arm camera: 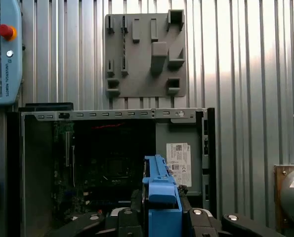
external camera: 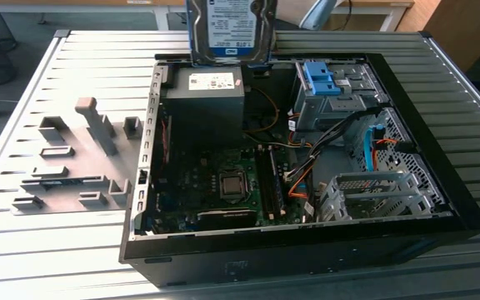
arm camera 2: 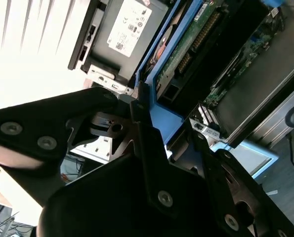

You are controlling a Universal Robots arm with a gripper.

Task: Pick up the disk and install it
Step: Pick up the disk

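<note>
The disk (external camera: 230,28), silver-grey with a white-and-blue label, hangs upright above the far edge of the open computer case (external camera: 445,187) in the exterior view. In the second wrist view, my gripper (arm camera 2: 164,126) is shut on the disk (arm camera 2: 186,47), its black fingers (arm camera 2: 139,116) clamping the blue side rail beside the green circuit board. In the first wrist view, the disk's blue rail (arm camera: 159,195) stands edge-on between the gripper (arm camera: 159,217) parts, over the case (arm camera: 112,114).
Inside the case are a black power supply with a white sticker (external camera: 207,94), a motherboard (external camera: 223,181), a bay with a blue bracket (external camera: 324,78) and a metal cage (external camera: 374,194). A grey fixture plate (external camera: 73,162) lies on the slatted table. A pendant (arm camera: 3,49) lies nearby.
</note>
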